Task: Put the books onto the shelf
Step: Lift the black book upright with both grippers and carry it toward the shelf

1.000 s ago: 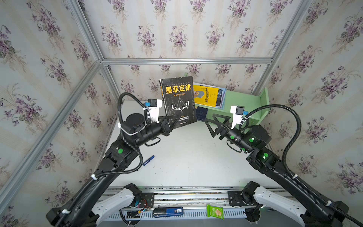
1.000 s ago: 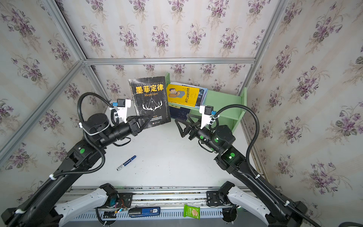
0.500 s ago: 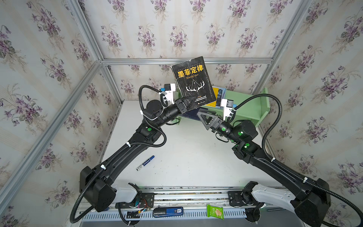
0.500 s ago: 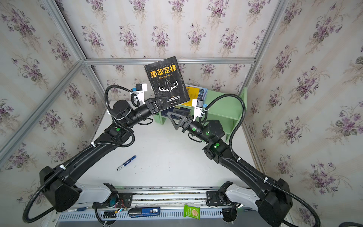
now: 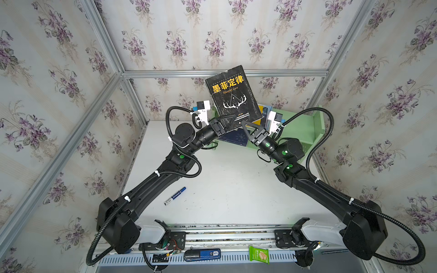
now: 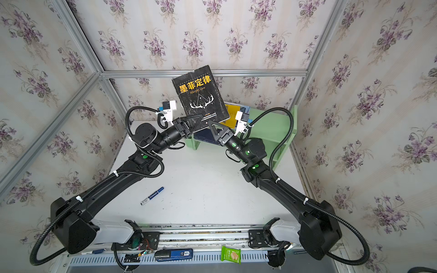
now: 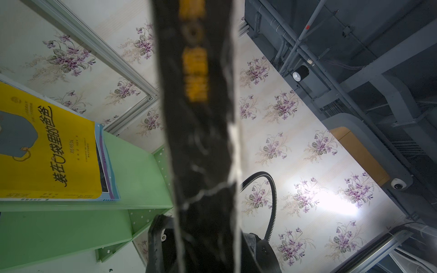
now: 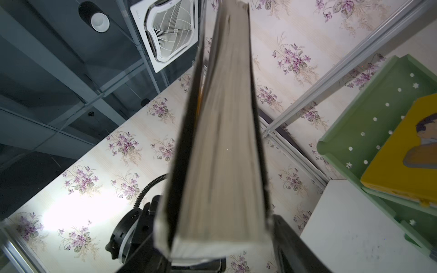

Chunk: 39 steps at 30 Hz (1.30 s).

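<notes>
Left end effector (image 5: 229, 120) clamped on black antler book (image 5: 233, 94), up in air near shelf (image 5: 301, 125). Right end effector (image 5: 247, 124) around book's low corner; cannot tell if it grips. Should close right one firmly on book, then let go with left.

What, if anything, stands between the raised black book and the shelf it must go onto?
Nothing visible blocks it. The black book is held by the left gripper, the right gripper at its lower corner. A yellow book lies on part of the upper tier of the shelf; the rest looks bare.
</notes>
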Each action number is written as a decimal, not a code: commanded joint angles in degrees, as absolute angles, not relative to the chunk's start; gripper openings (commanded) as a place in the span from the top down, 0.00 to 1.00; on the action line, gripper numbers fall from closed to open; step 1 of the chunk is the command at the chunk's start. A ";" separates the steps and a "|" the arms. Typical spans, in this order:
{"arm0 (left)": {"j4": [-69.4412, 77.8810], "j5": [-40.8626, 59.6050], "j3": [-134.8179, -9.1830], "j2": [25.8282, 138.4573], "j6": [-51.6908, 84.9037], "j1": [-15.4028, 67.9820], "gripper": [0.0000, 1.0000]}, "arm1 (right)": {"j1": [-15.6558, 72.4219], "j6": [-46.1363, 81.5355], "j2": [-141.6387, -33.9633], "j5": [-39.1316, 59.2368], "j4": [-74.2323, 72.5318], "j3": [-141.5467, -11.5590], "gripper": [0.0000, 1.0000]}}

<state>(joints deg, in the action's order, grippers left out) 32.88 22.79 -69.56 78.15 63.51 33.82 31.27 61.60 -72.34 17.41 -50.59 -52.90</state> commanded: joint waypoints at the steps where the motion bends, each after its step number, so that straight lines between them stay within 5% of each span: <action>1: 39.31 24.09 -69.70 78.38 63.77 34.17 0.87 | 29.28 64.34 -73.18 16.87 -57.41 -54.33 0.44; 10: 38.66 25.16 -72.72 80.24 62.28 35.33 0.80 | 27.23 69.08 -75.83 21.64 -56.46 -58.14 0.73; 14: 38.48 24.71 -71.77 79.64 61.53 35.42 0.75 | 24.72 73.20 -76.36 23.93 -58.62 -57.43 0.78; 17: 38.04 24.45 -71.37 79.28 60.78 35.34 0.62 | 22.79 74.82 -75.52 26.25 -58.32 -56.60 0.80; 20: 36.50 24.14 -71.19 78.77 59.20 34.96 0.35 | 19.95 76.37 -74.18 30.67 -56.85 -56.52 0.81; 24: 34.35 25.26 -70.77 78.73 58.55 33.06 0.21 | 14.77 77.58 -70.17 38.05 -54.42 -55.99 0.82; 39: 37.97 35.78 -73.43 82.69 63.40 30.73 0.18 | 5.13 83.23 -65.19 57.70 -48.78 -55.68 0.82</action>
<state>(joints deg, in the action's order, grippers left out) 33.82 32.27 -72.75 82.39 61.43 30.76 5.17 82.61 -65.56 54.35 -45.93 -54.68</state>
